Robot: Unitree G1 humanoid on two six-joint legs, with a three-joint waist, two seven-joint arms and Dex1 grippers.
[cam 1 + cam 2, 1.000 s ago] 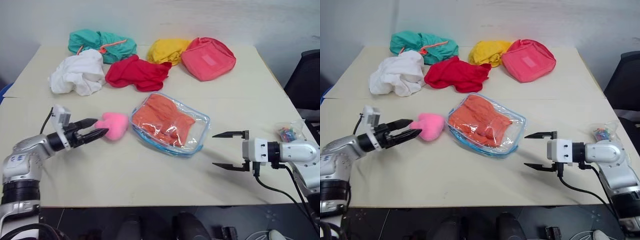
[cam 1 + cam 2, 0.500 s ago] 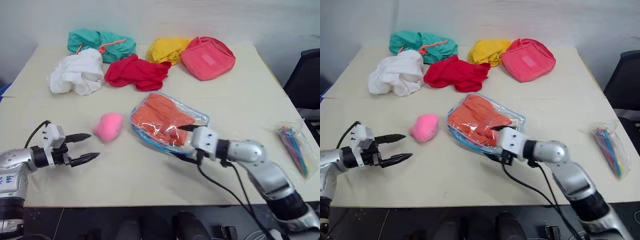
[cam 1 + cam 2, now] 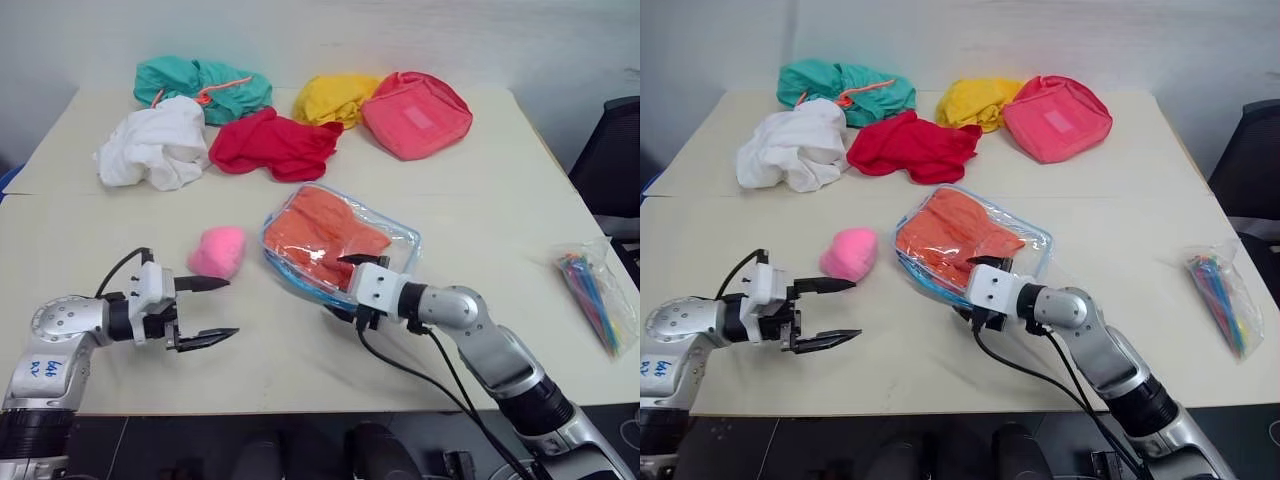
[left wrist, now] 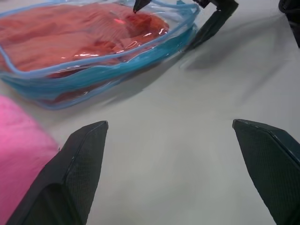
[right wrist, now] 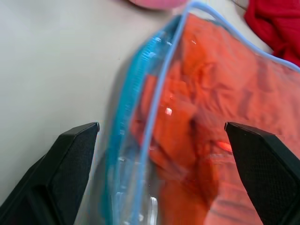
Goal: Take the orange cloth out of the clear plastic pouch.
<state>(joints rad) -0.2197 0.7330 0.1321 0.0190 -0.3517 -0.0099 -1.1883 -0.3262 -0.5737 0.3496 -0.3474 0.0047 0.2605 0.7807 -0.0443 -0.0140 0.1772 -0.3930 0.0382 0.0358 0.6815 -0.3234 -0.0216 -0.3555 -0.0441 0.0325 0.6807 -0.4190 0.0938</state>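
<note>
We see a pale beige rectangular tabletop [image 3: 520, 190] of two boards meeting at a seam, pushed up to a plain off-white wall [image 3: 330, 40]. A black office chair [image 3: 612, 165] stands at its right edge (partly cut off). Below the near edge lies dark flooring [image 3: 300, 445]. The lighting is soft and even.
</note>
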